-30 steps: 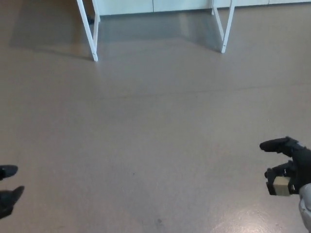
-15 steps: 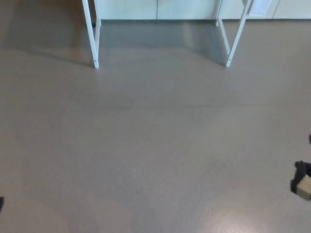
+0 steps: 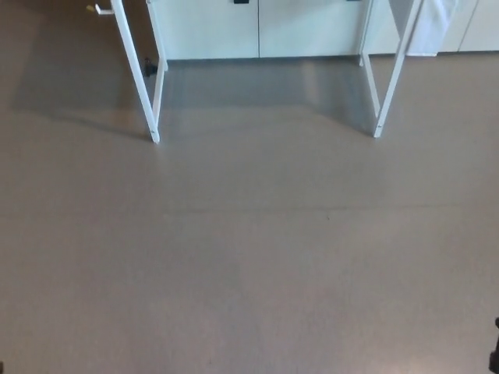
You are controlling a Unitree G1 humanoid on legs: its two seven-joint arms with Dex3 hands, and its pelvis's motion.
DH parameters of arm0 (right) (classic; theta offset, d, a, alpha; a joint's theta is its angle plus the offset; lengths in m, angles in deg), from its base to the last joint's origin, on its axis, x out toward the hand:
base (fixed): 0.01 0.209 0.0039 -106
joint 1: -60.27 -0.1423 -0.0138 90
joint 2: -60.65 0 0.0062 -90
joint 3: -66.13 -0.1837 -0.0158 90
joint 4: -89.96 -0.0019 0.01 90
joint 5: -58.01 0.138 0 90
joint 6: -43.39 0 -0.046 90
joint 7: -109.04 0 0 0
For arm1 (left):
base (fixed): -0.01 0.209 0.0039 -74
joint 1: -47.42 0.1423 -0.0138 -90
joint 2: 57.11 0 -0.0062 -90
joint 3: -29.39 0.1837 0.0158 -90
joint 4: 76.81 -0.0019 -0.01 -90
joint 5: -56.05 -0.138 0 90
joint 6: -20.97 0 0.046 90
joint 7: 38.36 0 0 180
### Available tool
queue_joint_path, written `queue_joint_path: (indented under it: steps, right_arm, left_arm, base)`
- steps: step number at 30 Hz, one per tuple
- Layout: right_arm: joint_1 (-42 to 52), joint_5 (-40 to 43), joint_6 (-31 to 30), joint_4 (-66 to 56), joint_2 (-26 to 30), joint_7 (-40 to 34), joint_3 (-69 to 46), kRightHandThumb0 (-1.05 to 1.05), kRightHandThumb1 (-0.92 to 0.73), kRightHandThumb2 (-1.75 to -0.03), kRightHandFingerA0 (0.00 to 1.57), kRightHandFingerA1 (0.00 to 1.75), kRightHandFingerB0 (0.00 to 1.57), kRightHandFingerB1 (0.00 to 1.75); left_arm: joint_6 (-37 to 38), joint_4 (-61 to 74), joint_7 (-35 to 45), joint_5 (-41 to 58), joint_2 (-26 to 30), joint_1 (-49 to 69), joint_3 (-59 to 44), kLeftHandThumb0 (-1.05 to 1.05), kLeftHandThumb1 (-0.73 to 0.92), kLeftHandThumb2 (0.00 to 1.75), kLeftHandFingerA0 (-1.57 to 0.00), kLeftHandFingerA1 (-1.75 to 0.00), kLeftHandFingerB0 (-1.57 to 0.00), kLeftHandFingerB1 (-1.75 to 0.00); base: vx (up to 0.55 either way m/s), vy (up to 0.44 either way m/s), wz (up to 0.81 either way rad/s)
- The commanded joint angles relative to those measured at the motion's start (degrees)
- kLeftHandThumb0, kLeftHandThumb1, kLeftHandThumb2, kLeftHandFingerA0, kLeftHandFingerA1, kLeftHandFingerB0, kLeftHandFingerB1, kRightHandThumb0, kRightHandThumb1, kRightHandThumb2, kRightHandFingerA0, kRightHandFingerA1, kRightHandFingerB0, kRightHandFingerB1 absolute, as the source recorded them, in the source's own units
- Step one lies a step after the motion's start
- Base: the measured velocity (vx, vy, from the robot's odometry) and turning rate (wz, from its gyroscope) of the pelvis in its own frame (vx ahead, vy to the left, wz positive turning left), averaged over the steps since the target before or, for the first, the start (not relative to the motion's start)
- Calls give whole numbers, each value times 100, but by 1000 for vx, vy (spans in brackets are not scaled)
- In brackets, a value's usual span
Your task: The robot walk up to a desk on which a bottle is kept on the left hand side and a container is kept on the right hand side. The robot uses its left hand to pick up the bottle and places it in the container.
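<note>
The whole view has shifted, so the camera has moved: the white legs sit lower in the picture than a second ago, and both hands have slipped out toward the edges; of the right hand only a dark sliver shows at the bottom right corner, so whether it is spread or closed cannot be told; the left hand is out of sight; bare brown floor fills the near and middle ground; farther off stand the desk's white legs; beyond them white cabinet fronts; bottle and container are out of view.
</note>
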Motion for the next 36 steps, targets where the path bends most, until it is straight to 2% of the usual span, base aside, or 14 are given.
queue_joint_path:
  steps: [1,4,10,17,21,29,33,36]
  right_arm:
    - [222,207,323,53,32,129,-45,-27,-49,-129,34,84,0,61]
    - [430,211,596,191,-24,103,-28,-31,-48,-131,38,90,1,64]
    - [571,118,525,216,-28,-44,26,-26,-48,-126,42,90,5,64]
    - [728,153,572,209,-48,3,28,-24,-48,-129,40,89,4,63]
    - [762,121,648,260,-46,-17,46,-29,-48,-128,42,90,6,64]
    - [797,162,678,318,-50,-3,43,-24,-47,-131,43,91,7,65]
    - [792,85,695,307,-20,-76,73,-28,-47,-129,43,90,8,65]
    - [761,80,713,362,8,-68,78,-24,-49,-130,44,91,8,65]
  left_arm:
    - [168,-15,156,63,104,171,32,-14,61,57,-56,-49,-42,-41]
    - [232,-2,187,-13,178,369,106,-16,60,57,-56,-49,-41,-41]
    - [344,55,194,-17,203,487,179,-21,56,56,-58,-51,-42,-42]
    - [335,152,231,30,210,594,215,-22,55,57,-58,-52,-43,-43]
    - [400,57,294,39,223,577,226,-24,55,57,-58,-53,-43,-44]
    - [363,90,299,65,222,614,249,-23,56,57,-58,-52,-44,-43]
    - [359,160,343,114,211,624,238,-22,56,57,-58,-54,-44,-45]
    - [329,164,340,111,222,617,240,-23,55,57,-59,-52,-45,-44]
  base:
    - [326,-11,-5]
    - [339,62,-14]
    - [369,121,-13]
    - [369,73,12]
    - [381,-128,19]
    - [462,-162,17]
    - [368,29,-15]
    - [464,133,-17]
